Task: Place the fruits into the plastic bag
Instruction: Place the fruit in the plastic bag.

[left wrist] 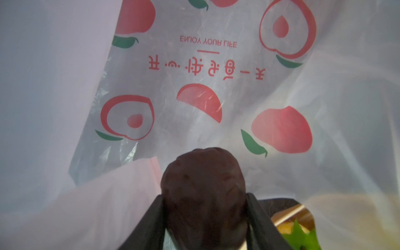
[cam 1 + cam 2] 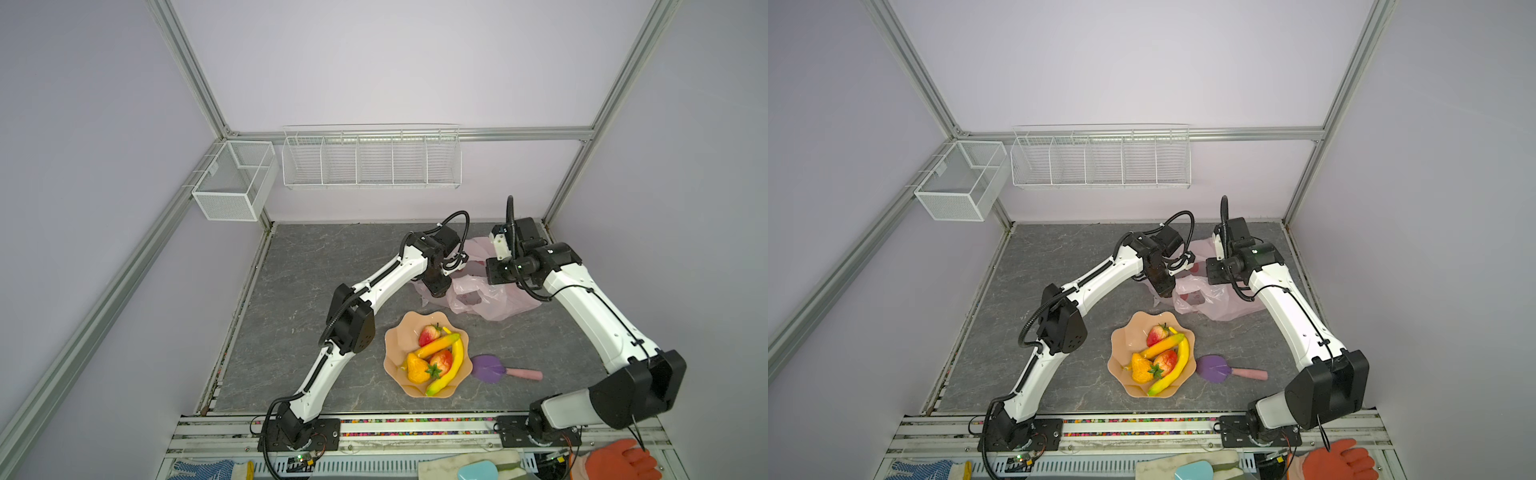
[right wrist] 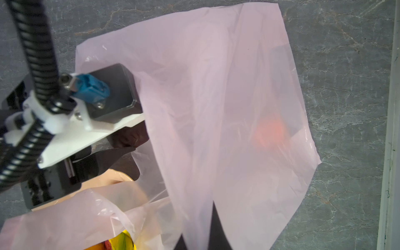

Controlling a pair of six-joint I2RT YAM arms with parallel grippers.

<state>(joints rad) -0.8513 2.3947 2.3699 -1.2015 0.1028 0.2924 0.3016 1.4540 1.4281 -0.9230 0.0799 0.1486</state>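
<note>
**A:** Where does the bag sit against the edges?

**B:** The plastic bag (image 2: 492, 301) lies far right on the grey marbled tabletop (image 2: 316, 291), near the back wall and the right frame post (image 2: 567, 178). The right gripper (image 3: 199, 238) is clamped on its film and holds one side up.

**A:** And the other hand?

**B:** The left gripper (image 1: 204, 195) pinches the dark brown-purple round fruit (image 1: 203, 173) between its fingers at the bag's mouth, with printed film all around it.

**A:** Room to move?

**B:** It is tight there, with both wrists close together over the bag. In front, the peach scalloped bowl (image 2: 395, 345) stands just clear of the bag and holds two bananas (image 2: 455, 365), two strawberries (image 2: 429, 334) and a pear (image 2: 417, 368). The purple paddle (image 2: 490, 368) lies right beside the bowl's rim; I cannot tell whether they touch. Left of the left arm (image 2: 386, 282), bare tabletop runs out to the side rail.

**A:** And the room?

**B:** Pale lilac walls (image 2: 104, 124) in an aluminium frame. A white wire rack (image 2: 370, 162) hangs on the back wall and a mesh box (image 2: 235, 183) in the left corner, both above the table.
</note>
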